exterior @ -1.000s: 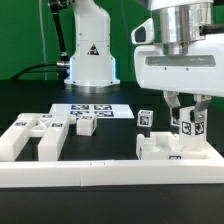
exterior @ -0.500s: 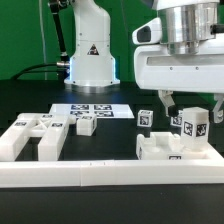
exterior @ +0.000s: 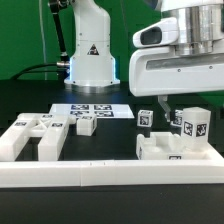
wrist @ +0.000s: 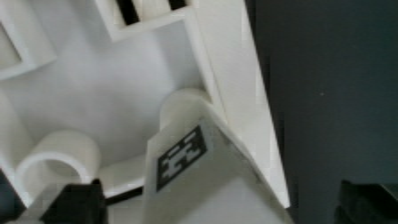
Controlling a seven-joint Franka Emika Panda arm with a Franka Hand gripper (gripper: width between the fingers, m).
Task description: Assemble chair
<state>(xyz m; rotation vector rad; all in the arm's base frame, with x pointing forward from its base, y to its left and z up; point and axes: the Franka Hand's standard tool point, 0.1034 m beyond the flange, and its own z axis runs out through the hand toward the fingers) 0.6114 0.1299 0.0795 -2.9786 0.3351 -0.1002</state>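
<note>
gripper (exterior: 190, 106) hangs over the half-built chair (exterior: 168, 150) on the exterior view's right, just behind the border rail (exterior: 100, 180). fingers (exterior: 162, 104) are spread wide either side of the tagged upright leg (exterior: 195, 125), pinching nothing. loose parts (exterior: 35, 135) sit well apart on the exterior view's left.
</note>
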